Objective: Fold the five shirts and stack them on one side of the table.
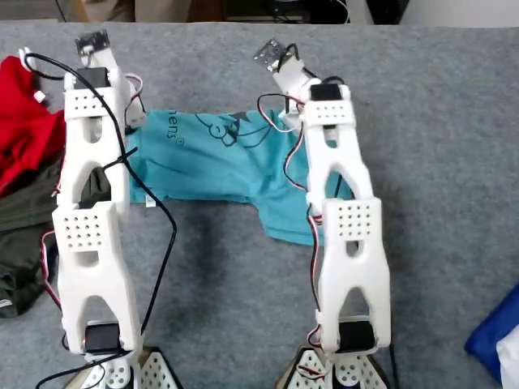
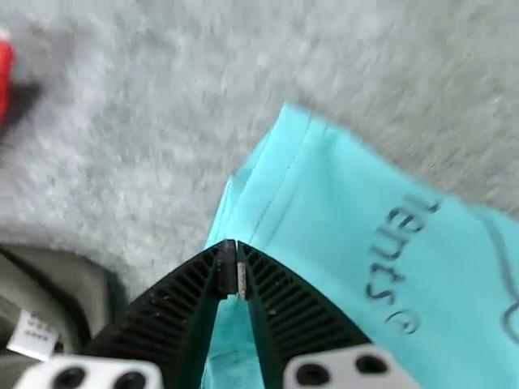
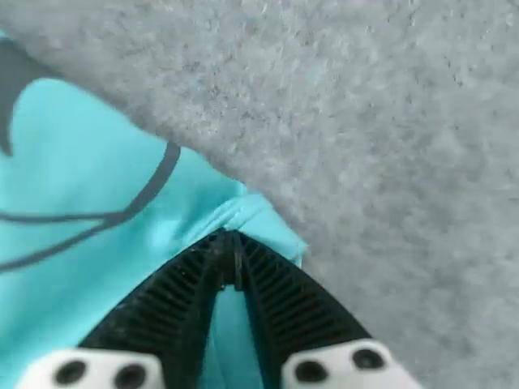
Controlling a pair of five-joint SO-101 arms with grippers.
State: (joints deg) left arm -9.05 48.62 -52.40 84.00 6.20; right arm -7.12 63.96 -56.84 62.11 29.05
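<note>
A teal shirt with dark print lies partly folded on the grey cloth table between my two arms. My left gripper is shut on the teal shirt at its edge near the printed letters. On the other side, my right gripper is shut on a bunched edge of the teal shirt. From above, the left gripper sits at the shirt's far left corner and the right gripper at its far right part.
A red shirt and a dark olive shirt lie heaped at the table's left edge. Blue and white fabric shows at the near right corner. An olive garment with a white tag lies beside the left gripper.
</note>
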